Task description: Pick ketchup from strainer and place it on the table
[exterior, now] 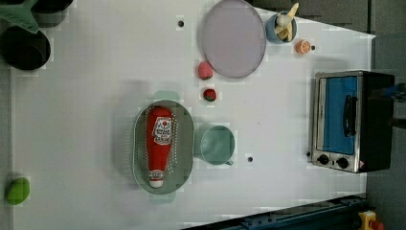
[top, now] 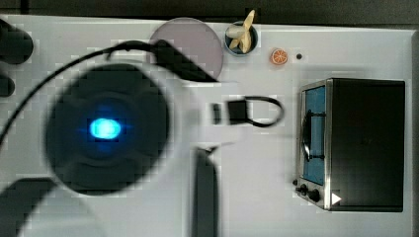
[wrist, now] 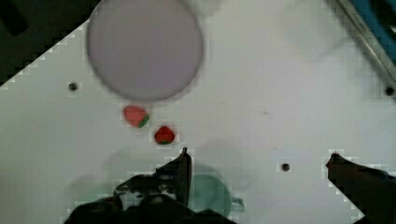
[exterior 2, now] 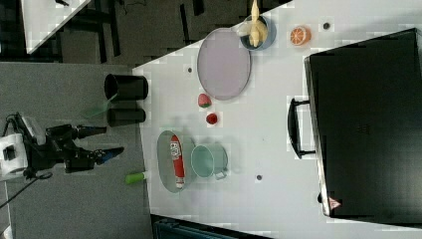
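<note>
Your hand [wrist: 257,156] hangs above the table [exterior: 95,96] with its fingers spread wide, holding nothing. The ketchup [exterior: 159,143] lies lengthwise in the strainer [exterior: 184,143], just beside the teal cup [exterior: 218,145]. Its white-and-red label carries writing too small to read.

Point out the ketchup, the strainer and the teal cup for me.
ketchup [exterior: 160,139]: left view, on the red body below the label.
strainer [exterior: 184,143]: left view, on the perforated floor beside the bottle.
teal cup [exterior: 218,145]: left view, on its inside bottom.
</note>
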